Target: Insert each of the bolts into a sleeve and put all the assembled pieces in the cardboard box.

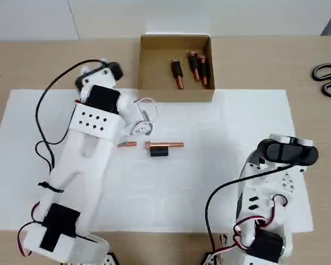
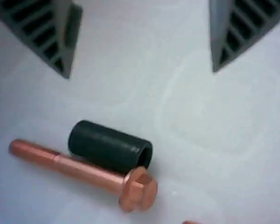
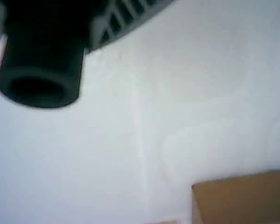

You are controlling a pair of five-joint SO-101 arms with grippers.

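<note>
A copper bolt point(image 1: 164, 145) lies on the white sheet with a black sleeve point(image 1: 159, 152) alongside it, not threaded through. In the left wrist view the bolt point(image 2: 84, 170) and sleeve point(image 2: 109, 147) touch side by side. My left gripper point(image 1: 143, 118) hovers just behind them, open, its fingertips point(image 2: 60, 42) spread wide around nothing. A second short bolt point(image 1: 127, 144) lies to their left. My right gripper point(image 3: 51, 28) is shut on another black sleeve point(image 3: 39, 70), held above the sheet. The cardboard box point(image 1: 154, 83) holds three assembled pieces point(image 1: 191, 69).
The right arm point(image 1: 270, 187) is folded at the near right of the sheet. Scissors point(image 1: 328, 77) lie on the wooden table at the far right. A corner of the box point(image 3: 242, 198) appears in the right wrist view.
</note>
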